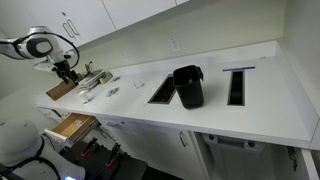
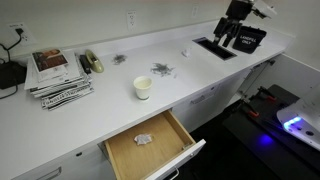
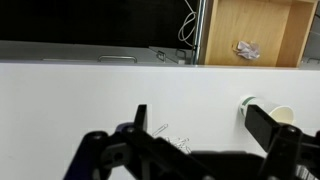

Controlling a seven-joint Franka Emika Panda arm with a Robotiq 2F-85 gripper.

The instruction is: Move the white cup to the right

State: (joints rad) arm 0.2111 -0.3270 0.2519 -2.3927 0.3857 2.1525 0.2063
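From where I stand, the white cup (image 2: 143,88) is upright on the table (image 2: 190,70), near the front edge and just behind an open drawer (image 2: 150,148) with a crumpled paper (image 2: 145,138) in it. In the wrist view it shows at the right, partly behind one of the fingers (image 3: 272,125). The fingers are spread wide with nothing between them. They hang above the table, well apart from the cup, so I'd say the reach is not yet made. To do it well, I would lower the fingers with the cup centred between them. I'd close gently on the wall below the rim, since it looks like a light paper cup that could crush or tip. Then I'd lift it only just clear and carry it level. Mind the front edge: the cup has little table in front of it, and a nudge that way could drop it into the drawer. A stack of magazines (image 2: 58,75) lies well off to one side. On the other side are small scraps (image 2: 160,70) near the cup, then bare table up to a cut-out (image 2: 215,46) and a black bin (image 2: 247,40). Either way there looks to be room for a short sideways move.
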